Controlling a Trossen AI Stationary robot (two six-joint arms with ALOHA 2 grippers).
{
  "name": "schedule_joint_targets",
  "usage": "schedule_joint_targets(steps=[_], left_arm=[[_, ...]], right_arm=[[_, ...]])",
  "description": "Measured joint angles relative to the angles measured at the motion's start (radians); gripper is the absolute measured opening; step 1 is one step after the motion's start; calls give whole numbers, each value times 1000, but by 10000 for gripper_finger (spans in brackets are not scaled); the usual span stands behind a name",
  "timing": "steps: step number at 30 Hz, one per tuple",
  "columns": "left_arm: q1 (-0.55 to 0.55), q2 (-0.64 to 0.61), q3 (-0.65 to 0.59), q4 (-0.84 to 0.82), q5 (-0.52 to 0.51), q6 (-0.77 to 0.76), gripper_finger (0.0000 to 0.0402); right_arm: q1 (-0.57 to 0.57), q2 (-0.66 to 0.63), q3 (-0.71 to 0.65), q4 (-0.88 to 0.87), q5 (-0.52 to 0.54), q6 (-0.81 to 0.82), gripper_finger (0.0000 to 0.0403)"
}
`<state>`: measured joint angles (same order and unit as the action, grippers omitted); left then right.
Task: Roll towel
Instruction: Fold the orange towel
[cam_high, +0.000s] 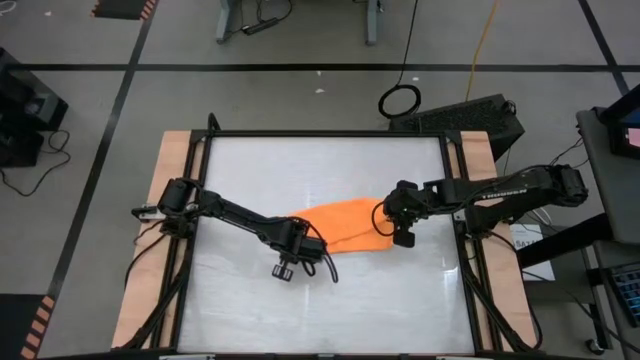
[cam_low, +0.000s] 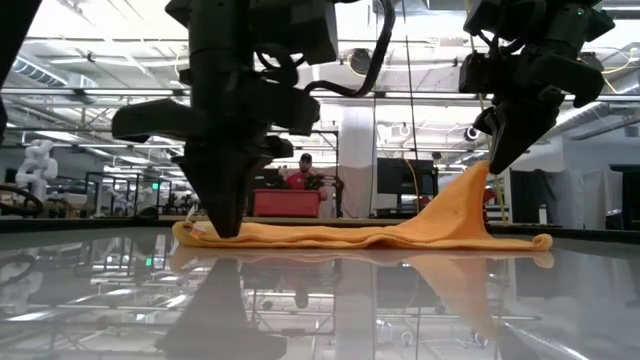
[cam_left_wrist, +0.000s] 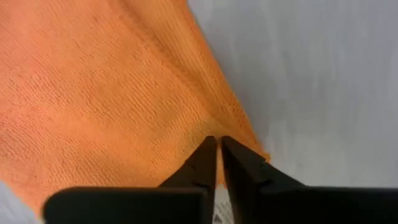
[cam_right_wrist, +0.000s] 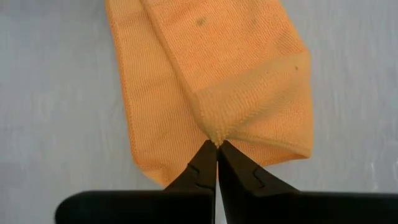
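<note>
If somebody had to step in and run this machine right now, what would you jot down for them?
Left gripper: slightly open at the towel's left end, down at the table.
Right gripper: shut on the towel at its right end, lifting that end into a peak.
Towel: mid-table, the rest lying flat.
Done: right end pinched.
Left: all of the rolling; no roll has formed yet.

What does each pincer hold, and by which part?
Right pincer pinches the towel at a raised fold. Left pincer holds nothing.
</note>
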<state>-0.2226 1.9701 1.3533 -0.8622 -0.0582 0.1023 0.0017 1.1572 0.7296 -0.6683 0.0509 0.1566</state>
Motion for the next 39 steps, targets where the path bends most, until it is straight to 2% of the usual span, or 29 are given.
schedule_joint_targets(steps=[7,11,18,27,29,32,39], left_arm=[[0,0,0,78,-18,-78,126],[0,0,0,86,-28,-104,146],[0,17,-1,101,-29,-122,120],[0,24,-6,81,-76,-123,19],[0,24,-6,66,-76,-122,7],[0,24,-6,43,-76,-122,14],[0,24,-6,14,-56,-122,66]], right_arm=[[0,0,0,-2,0,0,0],[0,0,0,-3,0,0,0],[0,0,0,-4,0,-1,0],[0,0,0,-12,0,-1,0],[0,0,0,-19,0,-1,0],[0,0,0,-26,0,-1,0],[0,0,0,-25,0,-1,0]])
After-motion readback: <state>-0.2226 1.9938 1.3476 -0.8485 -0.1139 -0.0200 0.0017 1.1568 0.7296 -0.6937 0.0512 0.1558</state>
